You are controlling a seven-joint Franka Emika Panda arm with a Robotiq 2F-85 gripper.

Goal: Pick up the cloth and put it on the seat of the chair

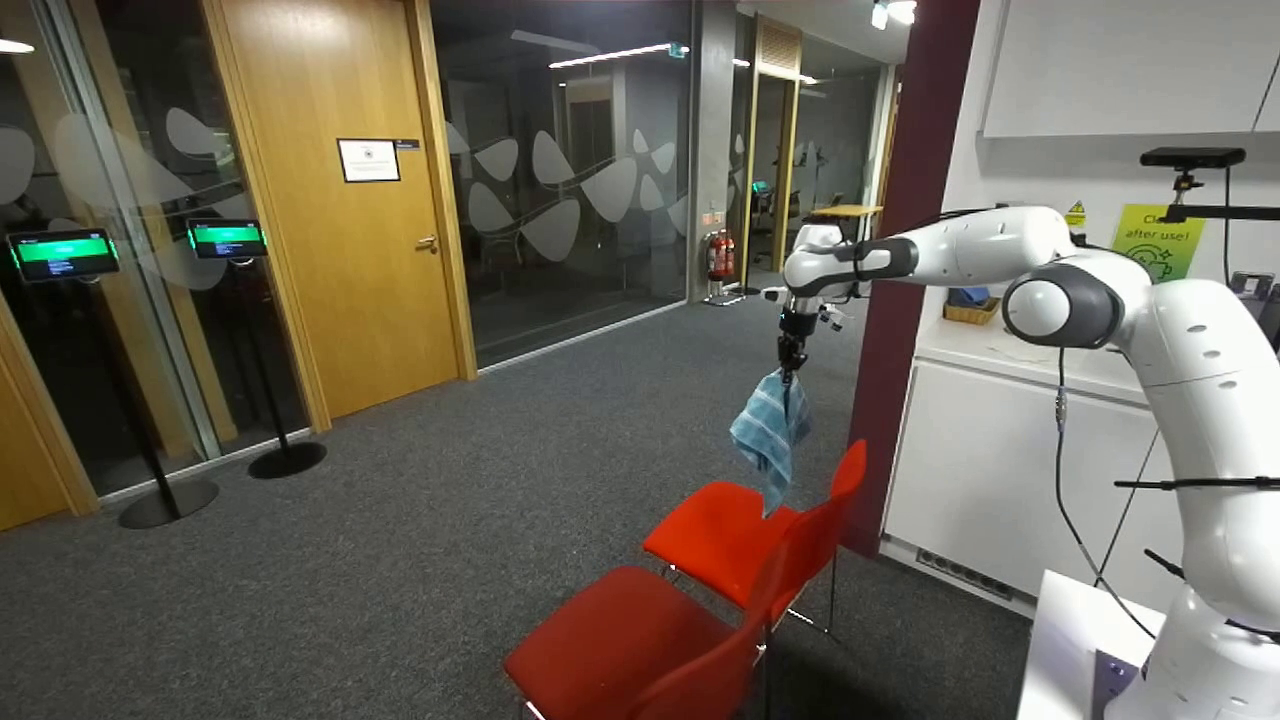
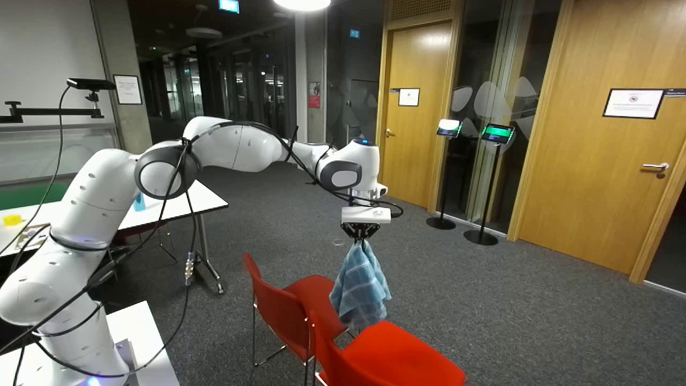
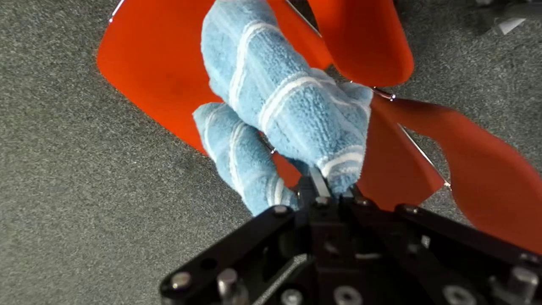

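Near both chairs' edges, the gripper dangles the cloth beside wide carpet.

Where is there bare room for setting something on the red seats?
In an exterior view, the nearer seat shows bare up to its backrest; the farther seat, between its front edge and the hanging cloth. Crowded: directly beneath the tool.
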